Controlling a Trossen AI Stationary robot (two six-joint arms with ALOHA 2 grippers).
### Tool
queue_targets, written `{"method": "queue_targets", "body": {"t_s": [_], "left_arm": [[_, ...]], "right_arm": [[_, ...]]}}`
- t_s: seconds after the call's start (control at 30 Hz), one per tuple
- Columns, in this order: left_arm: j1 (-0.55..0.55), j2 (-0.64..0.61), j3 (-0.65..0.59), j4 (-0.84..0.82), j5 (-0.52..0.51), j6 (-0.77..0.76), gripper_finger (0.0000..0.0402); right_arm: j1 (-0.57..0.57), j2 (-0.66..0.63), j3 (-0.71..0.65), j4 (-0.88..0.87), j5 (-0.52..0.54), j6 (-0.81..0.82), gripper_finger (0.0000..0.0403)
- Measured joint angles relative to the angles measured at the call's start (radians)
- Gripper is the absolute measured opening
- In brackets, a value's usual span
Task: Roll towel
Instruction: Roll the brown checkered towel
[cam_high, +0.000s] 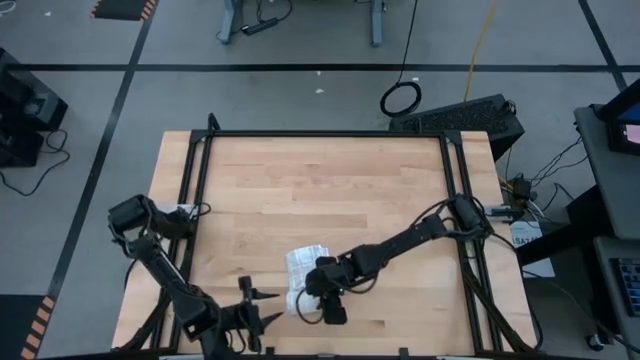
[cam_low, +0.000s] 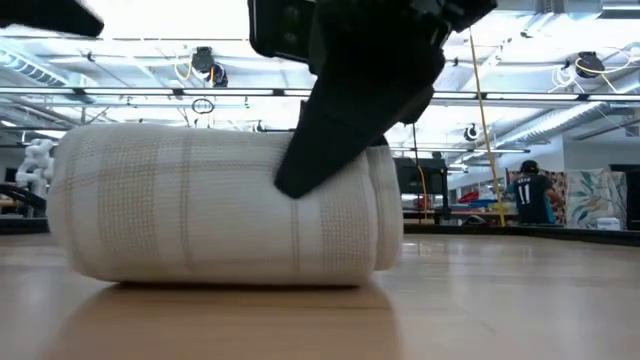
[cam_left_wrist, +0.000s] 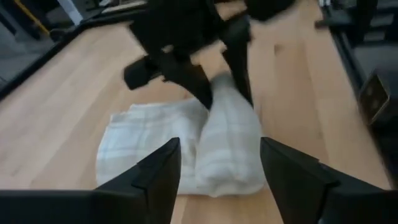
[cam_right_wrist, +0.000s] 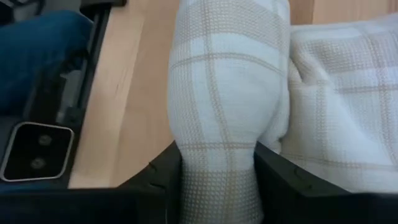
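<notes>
White checked towel (cam_high: 303, 268) lies partly rolled on the wooden table (cam_high: 320, 180) near its front edge; right gripper (cam_right_wrist: 217, 180) clamps the roll, blocking the low view, while left gripper (cam_left_wrist: 217, 165), fingers apart, hovers just beside it

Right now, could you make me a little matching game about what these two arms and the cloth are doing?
Things:
1. right gripper
2. left gripper
3. towel
4. table

States:
a. bare light wood
b. partly rolled, one flat part left
c. open, just short of the roll
d. clamped on the rolled part

Pairs: 1-d, 2-c, 3-b, 4-a
</notes>
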Motion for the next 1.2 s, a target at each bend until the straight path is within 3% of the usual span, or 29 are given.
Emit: {"method": "queue_targets", "body": {"t_s": [0.4,0.6,0.73,1.0,1.2], "left_arm": [[0.031,0.171,0.001,0.269,-0.005,0.283,0.0269],[0.067,0.218,0.002,0.260,0.005,0.282,0.0270],[0.107,0.220,0.003,0.255,0.094,0.281,0.0266],[0.151,0.215,0.005,0.244,0.158,0.307,0.0212],[0.127,0.171,0.013,0.224,0.203,0.326,0.0242]], "right_arm": [[-0.051,0.002,-0.002,0.028,-0.122,0.100,0.0139],[-0.051,0.002,-0.002,0.039,-0.134,0.110,0.0139],[-0.052,0.002,-0.004,0.048,-0.144,0.113,0.0139],[-0.041,0.002,-0.004,0.050,-0.142,0.115,0.0139],[-0.035,0.003,-0.004,0.059,-0.141,0.111,0.0139]]}}
